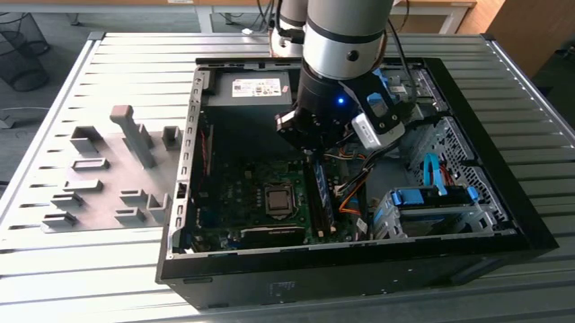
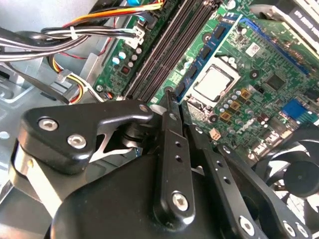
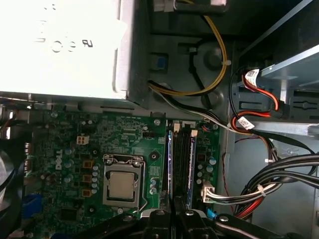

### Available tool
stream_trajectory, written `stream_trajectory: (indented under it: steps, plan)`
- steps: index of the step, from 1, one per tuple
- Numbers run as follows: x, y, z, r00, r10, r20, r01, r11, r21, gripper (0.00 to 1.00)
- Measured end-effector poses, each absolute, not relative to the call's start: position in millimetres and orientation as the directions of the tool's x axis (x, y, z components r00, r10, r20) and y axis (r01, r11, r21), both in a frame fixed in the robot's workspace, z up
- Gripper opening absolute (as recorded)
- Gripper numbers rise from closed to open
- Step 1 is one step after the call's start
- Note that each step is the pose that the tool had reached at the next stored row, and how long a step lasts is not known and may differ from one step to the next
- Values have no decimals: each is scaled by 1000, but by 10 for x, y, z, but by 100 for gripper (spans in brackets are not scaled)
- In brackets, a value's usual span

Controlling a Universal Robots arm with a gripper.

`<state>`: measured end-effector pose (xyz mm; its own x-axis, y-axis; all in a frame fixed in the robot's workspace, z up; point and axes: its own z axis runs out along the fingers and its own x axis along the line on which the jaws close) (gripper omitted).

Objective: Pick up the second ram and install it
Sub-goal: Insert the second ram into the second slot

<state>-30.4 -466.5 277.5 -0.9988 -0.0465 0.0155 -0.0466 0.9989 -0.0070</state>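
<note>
First wrist view: gripper [image 3: 174, 206] jaws nearly closed above RAM slots [image 3: 182, 162]; second ram [image 3: 190, 167] appears seated, held or not unclear

Table [image 1: 108, 269]: ribbed metal, matt silver. Computer case [image 1: 359, 272]: black, semi-gloss walls. Holder blocks [image 1: 99, 182]: pale grey matt plastic. Gripper [image 2: 167, 107]: smooth glossy black links, bright steel screws. Motherboard [image 3: 124, 134]: green lacquered board. Processor [image 3: 122, 185]: brushed metal lid.

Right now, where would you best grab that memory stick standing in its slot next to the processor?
Probably the top long edge, from straight above, pinching its two flat faces. The ram stick stands on edge between the processor and cables, so only its top looks free.
</note>
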Motion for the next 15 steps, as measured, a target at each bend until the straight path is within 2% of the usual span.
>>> stream_trajectory:
  steps: [15]
  plan:
    - [-296,-4684,2503,-1000,10,16,10,1000,-7,14]
